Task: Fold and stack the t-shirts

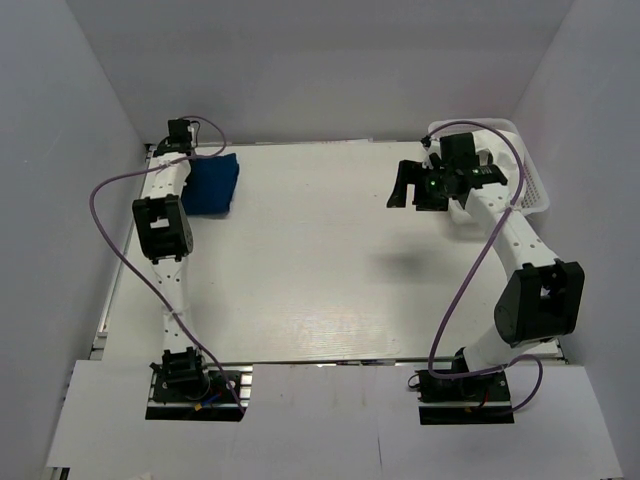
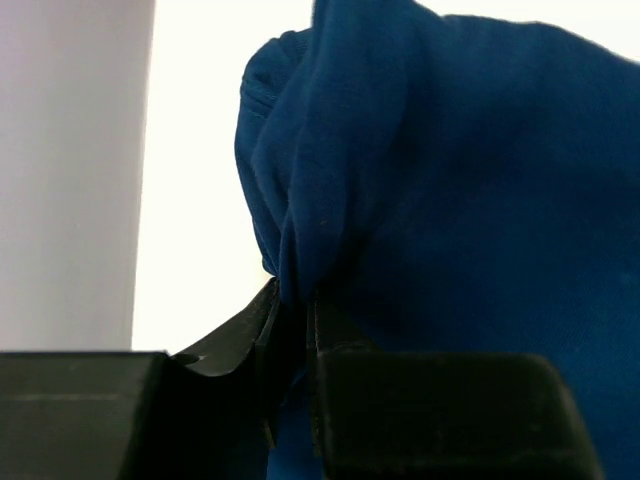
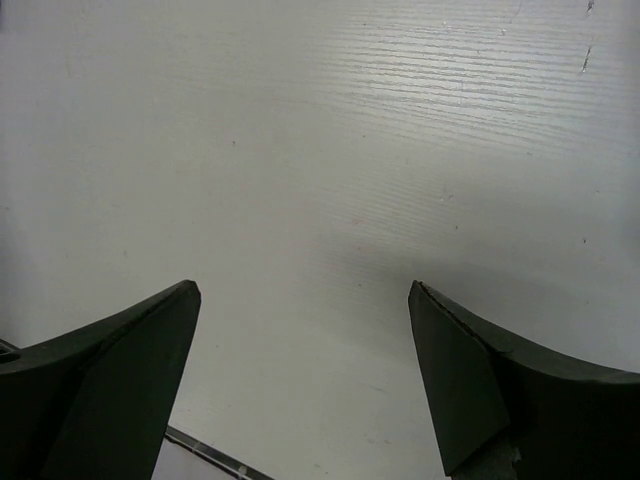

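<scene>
Left fingers point(image 2: 235, 345) pinched on the navy blue t-shirt point(image 2: 450, 200), bunched at the far left corner of the table point(image 1: 320, 260); right fingers point(image 3: 110, 390) wide apart above the table, near the white basket point(image 1: 537, 195)

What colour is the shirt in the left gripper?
Navy blue shirt; clearest in the left wrist view.

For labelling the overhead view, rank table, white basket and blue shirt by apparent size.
1. Table
2. White basket, partly under the right arm
3. Blue shirt, partly under the left arm
</scene>
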